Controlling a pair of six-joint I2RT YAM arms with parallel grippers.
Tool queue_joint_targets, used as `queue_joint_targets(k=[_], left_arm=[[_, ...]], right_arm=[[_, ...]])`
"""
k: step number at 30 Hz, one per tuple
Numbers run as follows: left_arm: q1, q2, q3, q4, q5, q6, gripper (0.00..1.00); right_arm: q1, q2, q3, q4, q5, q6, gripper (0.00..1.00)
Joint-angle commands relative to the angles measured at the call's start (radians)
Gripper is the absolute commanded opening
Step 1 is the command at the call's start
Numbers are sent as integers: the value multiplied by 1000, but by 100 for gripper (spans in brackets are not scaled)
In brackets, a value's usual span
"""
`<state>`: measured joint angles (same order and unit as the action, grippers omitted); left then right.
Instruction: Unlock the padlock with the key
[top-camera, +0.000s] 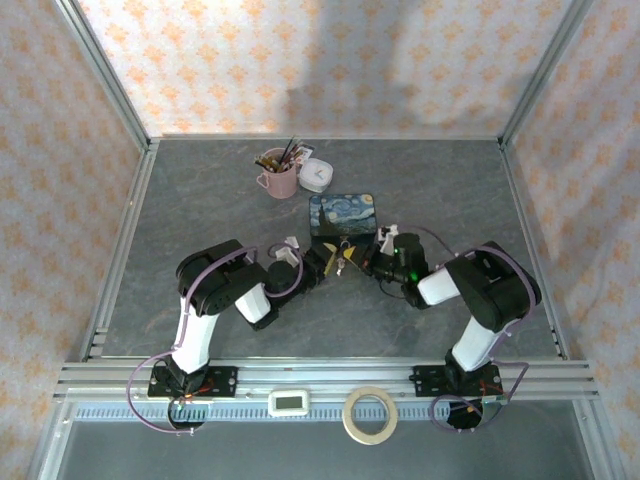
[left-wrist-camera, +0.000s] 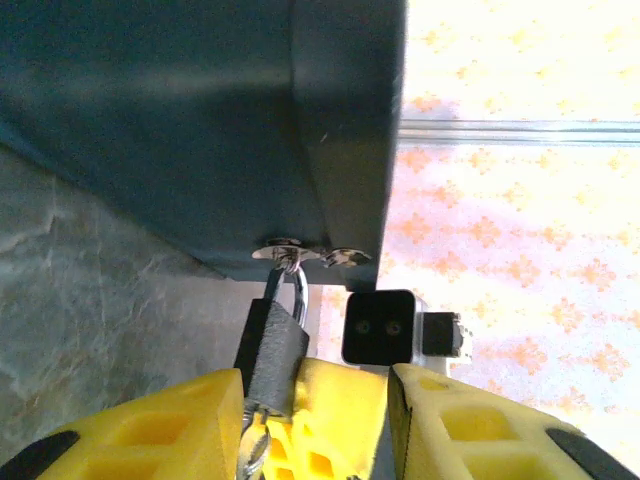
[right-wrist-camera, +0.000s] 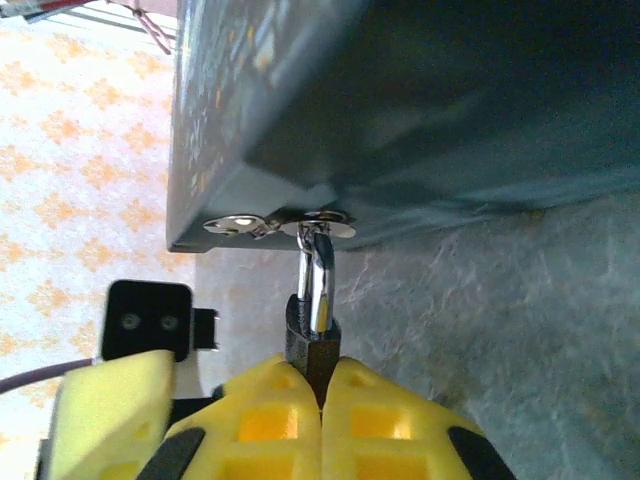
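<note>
Left fingers (left-wrist-camera: 150, 430): yellow and closest to the left wrist camera. They stand apart and grip nothing.
Right fingers (right-wrist-camera: 400, 420): yellow too, and closed tight. They pinch the dark body of the padlock (right-wrist-camera: 305, 340) from below.
Padlock: it hangs by its thin silver loop from the little metal clasp (right-wrist-camera: 325, 222) on the front of the blue tin (right-wrist-camera: 450, 100). It sits just above the grey table (right-wrist-camera: 500, 320). From the left side the padlock (left-wrist-camera: 275, 345) is in the gap between the left fingers, just beside one of them.
Loop: it goes down into the body on both sides, so the padlock looks locked.
Key (left-wrist-camera: 255, 445): a small silvery bit shows at the bottom of the padlock, next to the left finger. I cannot tell if it is in the keyhole or only hanging there.
From above: both arms meet in front of the Starry Night tin (top-camera: 342, 213), with the pink mug of brushes (top-camera: 278, 175) well behind.
Step now: I think the right fingers hold the padlock steady so the key can be used.
Next move: the left fingers need to close on the key, hold it straight in the keyhole and turn it gently. The right fingers must not let the padlock twist.
</note>
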<state>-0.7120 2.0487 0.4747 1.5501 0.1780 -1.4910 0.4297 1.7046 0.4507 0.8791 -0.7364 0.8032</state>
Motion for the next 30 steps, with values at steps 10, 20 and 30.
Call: queue_joint_targets(k=[10, 20, 30], left_arm=[[3, 20, 97, -78, 117, 108, 40], [3, -134, 80, -408, 34, 262, 40], [-8, -120, 145, -451, 66, 272, 40]], right_arm=[[-24, 8, 34, -24, -172, -69, 0], [-55, -48, 28, -71, -179, -90, 0], [-54, -30, 36, -48, -203, -79, 0]])
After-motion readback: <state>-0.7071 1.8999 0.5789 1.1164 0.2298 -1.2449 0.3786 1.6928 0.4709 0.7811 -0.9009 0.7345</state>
